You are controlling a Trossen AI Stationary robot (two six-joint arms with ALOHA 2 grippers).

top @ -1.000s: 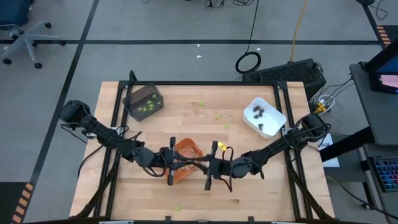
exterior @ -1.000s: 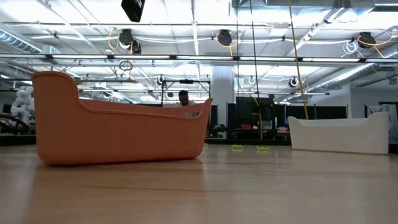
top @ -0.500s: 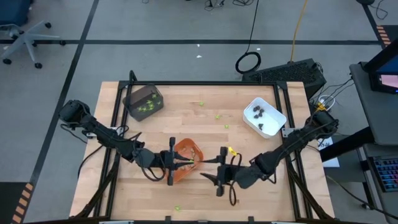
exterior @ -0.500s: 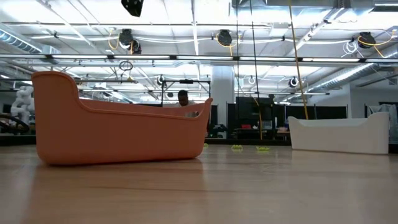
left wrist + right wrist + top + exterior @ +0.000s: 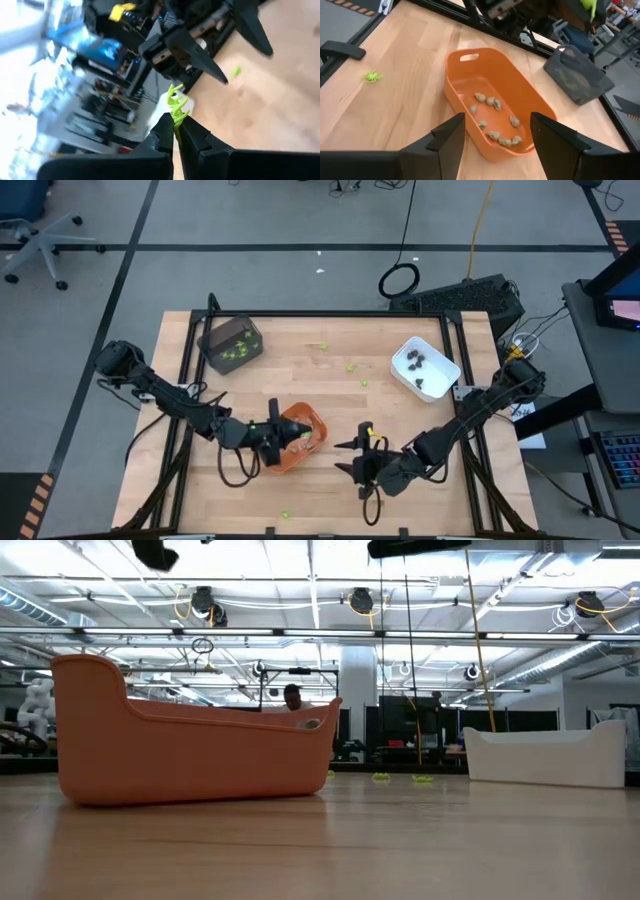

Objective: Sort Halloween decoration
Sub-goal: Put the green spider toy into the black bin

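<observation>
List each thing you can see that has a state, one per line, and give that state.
Left gripper: shut on a lime-green piece.
Right gripper: open, empty, beside the orange tray.
Orange tray: upright, holding tan-grey pieces.
White tray: upright, holding dark brown pieces.
Dark grey tray: holding lime-green pieces.

light source: rows of ceiling strip lights [image 5: 300, 585] in the low view, glaring white toward 12 o'clock
counter [image 5: 330, 395]: evenly bright from above, shadows soft and short under both arms
low view foreground: counter boards near the lens are soft, out of focus
left wrist view: heavily motion-blurred, room at 9 o'clock smeared into streaks
right wrist view: sharp, orange tray [image 5: 492, 107] evenly lit, no harsh glare
</observation>
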